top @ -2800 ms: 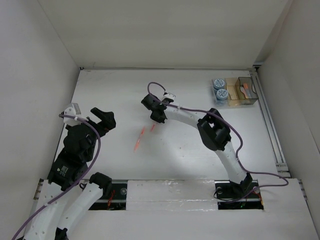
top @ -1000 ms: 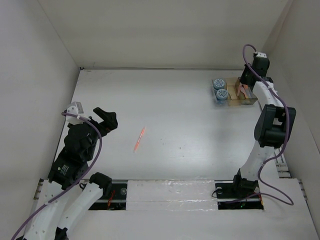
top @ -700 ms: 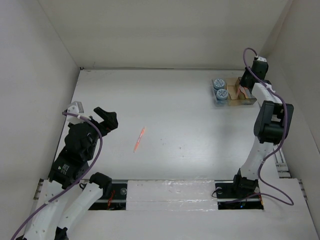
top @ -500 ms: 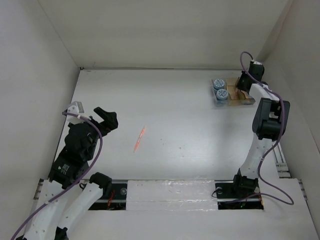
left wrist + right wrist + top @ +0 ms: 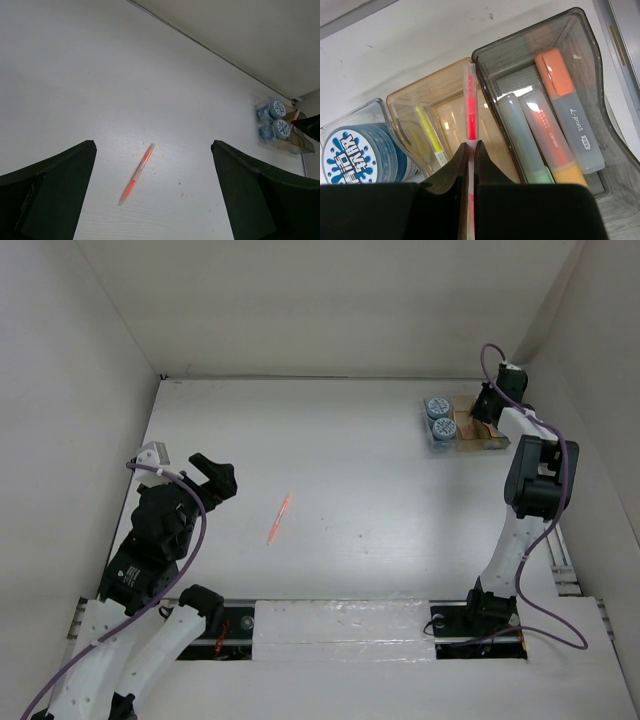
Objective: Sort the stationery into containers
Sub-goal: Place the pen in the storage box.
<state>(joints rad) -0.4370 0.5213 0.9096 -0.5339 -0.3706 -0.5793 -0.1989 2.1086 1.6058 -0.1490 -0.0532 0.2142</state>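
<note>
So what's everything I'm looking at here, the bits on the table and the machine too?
table: one, white, walled on three sides.
organiser: one, with clear, amber and smoky grey compartments, at the table's far right corner.
pots: two, blue and white, in the clear end.
yellow pen: one, in the amber middle compartment.
markers: three, orange and green tones, side by side in the grey compartment.
red pen: one, held over the organiser.
orange pen: one, lying loose on the table, left of centre.
arms: two, white with black joints, at the near edge.
left tool: black, open, holding nothing, on the left side.
right tool: black, pinching the red pen.
</note>
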